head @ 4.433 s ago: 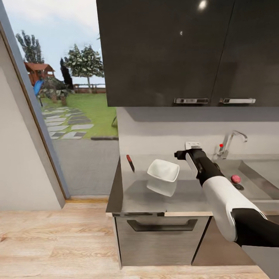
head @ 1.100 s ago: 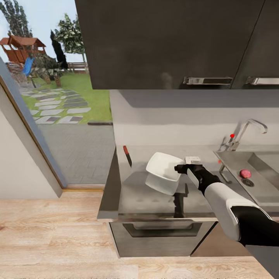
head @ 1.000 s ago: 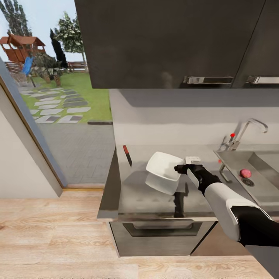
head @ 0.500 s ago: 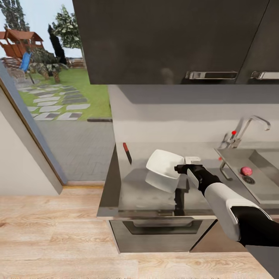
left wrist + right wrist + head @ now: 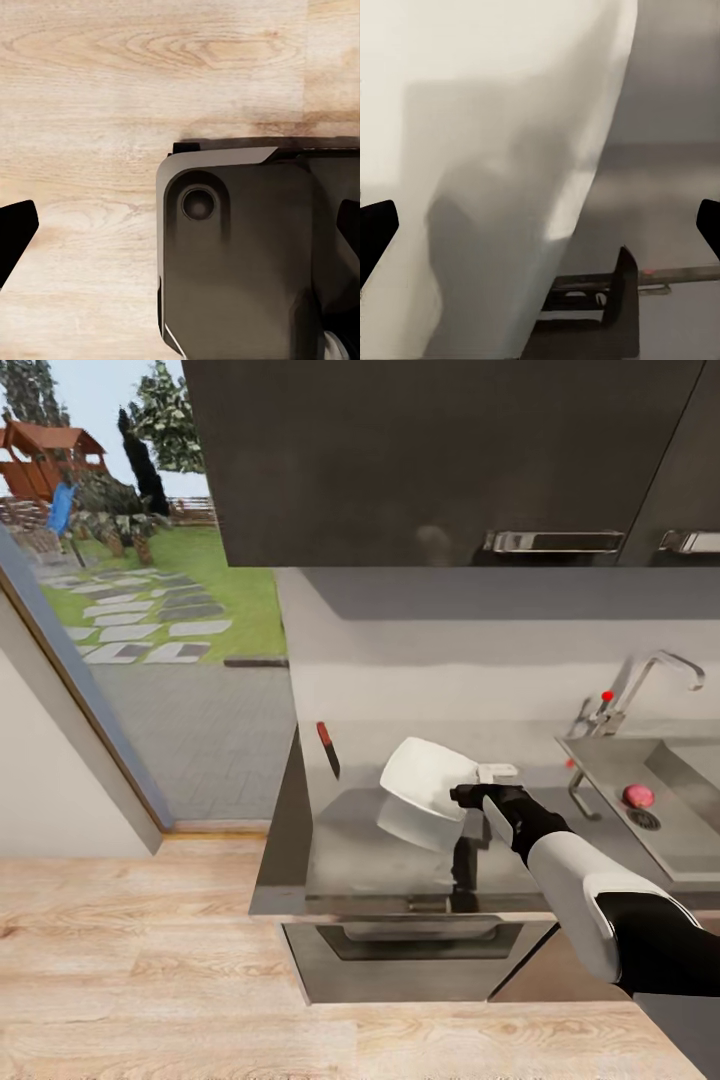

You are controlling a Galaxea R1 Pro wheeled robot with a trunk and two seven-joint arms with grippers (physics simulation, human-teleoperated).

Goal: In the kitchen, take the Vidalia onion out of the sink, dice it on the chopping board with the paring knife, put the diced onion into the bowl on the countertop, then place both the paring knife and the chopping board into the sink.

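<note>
bowl (image 5: pixel 428 775) white | paring knife (image 5: pixel 328 748) red handle, dark blade | countertop (image 5: pixel 360 850) glossy grey | onion (image 5: pixel 637 795) pink

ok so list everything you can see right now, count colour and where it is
bowl: one, white, tilted up on the countertop by the right gripper
knife: one, reddish handle and dark blade, on the countertop towards its left end
onion: one, pinkish red, in the sink beside the drain
sink: one, grey, at the right end of the countertop
tap: one, chrome with a red dot, behind the sink
countertop: one, grey, over dark cabinets
wall cupboards: dark, with metal handles, above the countertop
floor: light wood
right gripper: one, black, at the bowl's rim
left gripper: dark tips, above the floor
</note>
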